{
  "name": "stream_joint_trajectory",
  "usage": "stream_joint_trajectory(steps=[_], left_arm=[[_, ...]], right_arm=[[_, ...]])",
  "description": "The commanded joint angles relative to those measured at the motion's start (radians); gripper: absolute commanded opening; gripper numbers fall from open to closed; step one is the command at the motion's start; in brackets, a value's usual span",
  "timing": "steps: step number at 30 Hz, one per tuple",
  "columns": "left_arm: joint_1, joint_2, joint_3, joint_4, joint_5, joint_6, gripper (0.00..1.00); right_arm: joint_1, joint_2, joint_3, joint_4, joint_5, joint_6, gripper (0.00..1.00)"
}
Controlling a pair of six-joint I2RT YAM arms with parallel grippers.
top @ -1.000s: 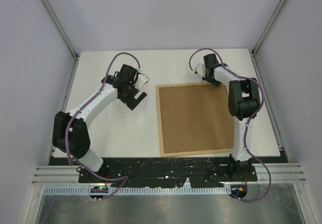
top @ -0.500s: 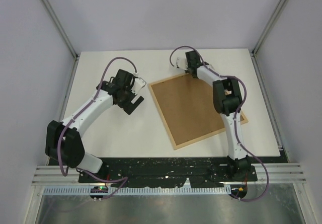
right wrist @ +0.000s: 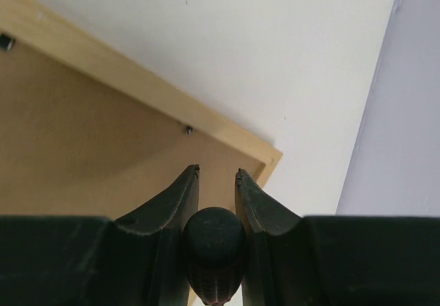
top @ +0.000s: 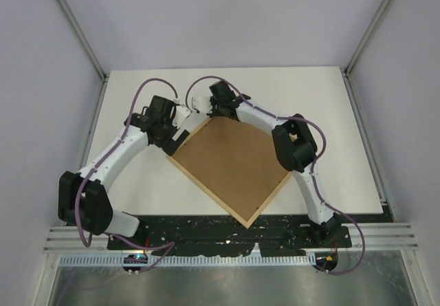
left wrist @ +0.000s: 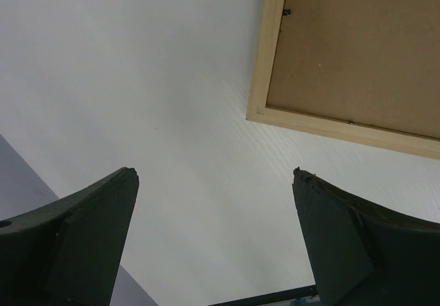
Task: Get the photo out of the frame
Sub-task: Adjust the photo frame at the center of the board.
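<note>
**Overhead view.** Frame (top: 230,163): thin pale-wood rectangle, lying back-up on the white table (top: 330,100), turned corner-on like a diamond. Brown backing board (top: 234,151) fills the back. Photo: not in view, presumably under the board, face down. Right gripper (top: 206,108): at the frame's far corner. Left gripper (top: 179,137): just beside the frame's left edge.

**Left wrist view.** Left gripper (left wrist: 214,174): jaws spread wide, holding nothing, above bare table. One frame (left wrist: 271,45) corner lies ahead of it, with a small dark tab (left wrist: 287,11) on the rail.

**Right wrist view.** Right gripper (right wrist: 217,170): jaws drawn to a narrow slit over the backing board (right wrist: 82,134) near a corner. A dark, round-ended thing shows between the fingers, held in the grip. Another tab (right wrist: 188,130) sits at the rail.

**Handling, judged.** Frame: light, stiff, likely to slide on the smooth table; steady it by a rail. Board: rigid, held in by the tabs; turn these first, then lift it at an edge. Photo: thin, easily creased; pinch it lightly at the margin.
</note>
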Motion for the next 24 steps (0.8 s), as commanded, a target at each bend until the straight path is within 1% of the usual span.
stream_joint_trajectory(steps=[1,4,5,6,7,8,9,10,11,15,20,24], left_arm=[[0.009,0.055,0.076,0.07,-0.066,-0.002,1.0],[0.008,0.131,0.146,0.09,-0.132,0.005,1.0],[0.008,0.157,0.171,0.093,-0.155,0.008,0.99],[0.008,0.19,0.194,0.093,-0.175,0.009,0.99],[0.006,0.208,0.221,0.092,-0.177,0.012,0.99],[0.003,0.234,0.24,0.087,-0.177,0.017,0.99],[-0.003,0.256,0.251,0.084,-0.184,0.02,0.99],[-0.012,0.269,0.263,0.083,-0.194,0.024,0.99],[-0.024,0.283,0.271,0.086,-0.207,0.031,0.99],[-0.087,0.331,0.294,0.093,-0.28,0.07,0.99],[-0.141,0.391,0.331,0.08,-0.326,0.089,0.99],[-0.178,0.418,0.331,0.08,-0.355,0.1,0.99]], right_arm=[[-0.047,-0.334,-0.071,-0.119,-0.005,0.063,0.08],[-0.07,-0.477,-0.192,-0.205,0.009,0.098,0.08],[-0.09,-0.545,-0.255,-0.243,0.012,0.107,0.08],[-0.102,-0.57,-0.295,-0.26,0.012,0.131,0.08],[-0.133,-0.623,-0.37,-0.286,0.009,0.144,0.08],[-0.148,-0.648,-0.404,-0.292,0.008,0.168,0.08],[-0.183,-0.678,-0.485,-0.291,0.005,0.176,0.08],[-0.2,-0.695,-0.521,-0.286,0.006,0.184,0.08],[-0.235,-0.721,-0.594,-0.268,0.008,0.19,0.08],[-0.308,-0.763,-0.754,-0.194,0.025,0.192,0.08],[-0.335,-0.774,-0.849,-0.163,0.063,0.19,0.08],[-0.343,-0.73,-0.915,-0.136,0.123,0.17,0.08]])
